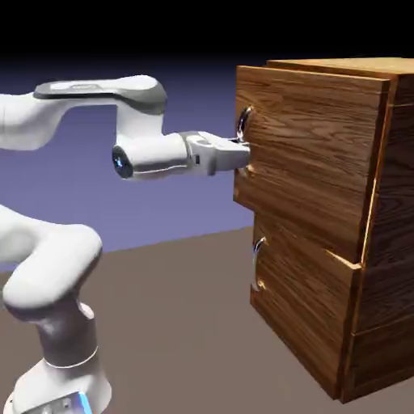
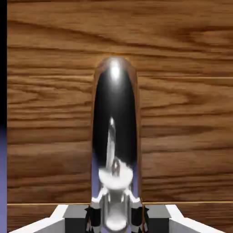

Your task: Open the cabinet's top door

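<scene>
Here, the jaws [image 2: 116, 219] are closed on the curved silver handle [image 2: 115, 113] of the top door [image 1: 311, 154], near its left edge.

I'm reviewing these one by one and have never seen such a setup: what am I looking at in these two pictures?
It is a rendered simulation. The exterior view, from a fixed camera, shows a white robot arm reaching toward a dark-brown wooden cabinet. The hand view looks along its two-finger gripper, whose small tips show at the bottom. They are closed on the shiny curved handle of the top door. Nothing else is held. Below, the lower panel has a matching handle.
</scene>
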Motion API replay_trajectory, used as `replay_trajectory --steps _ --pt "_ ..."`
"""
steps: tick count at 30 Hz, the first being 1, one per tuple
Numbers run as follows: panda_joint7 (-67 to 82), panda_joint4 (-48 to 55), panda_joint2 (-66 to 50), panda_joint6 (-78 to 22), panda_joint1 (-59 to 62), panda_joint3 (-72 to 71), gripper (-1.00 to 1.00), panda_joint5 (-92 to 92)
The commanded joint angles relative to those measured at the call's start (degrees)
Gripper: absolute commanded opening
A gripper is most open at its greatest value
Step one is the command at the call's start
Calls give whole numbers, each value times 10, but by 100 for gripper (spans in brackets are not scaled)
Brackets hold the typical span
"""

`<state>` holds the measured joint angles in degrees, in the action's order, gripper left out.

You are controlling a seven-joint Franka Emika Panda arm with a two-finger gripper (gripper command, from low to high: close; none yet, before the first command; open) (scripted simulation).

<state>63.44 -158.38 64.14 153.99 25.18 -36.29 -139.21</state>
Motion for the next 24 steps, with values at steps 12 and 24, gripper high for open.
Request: replay_trajectory --steps 12,24 --pt "-100 -129 125 -100 -131 231 -100 295" --pt "-178 -170 208 -262 -105 464 -100 589"
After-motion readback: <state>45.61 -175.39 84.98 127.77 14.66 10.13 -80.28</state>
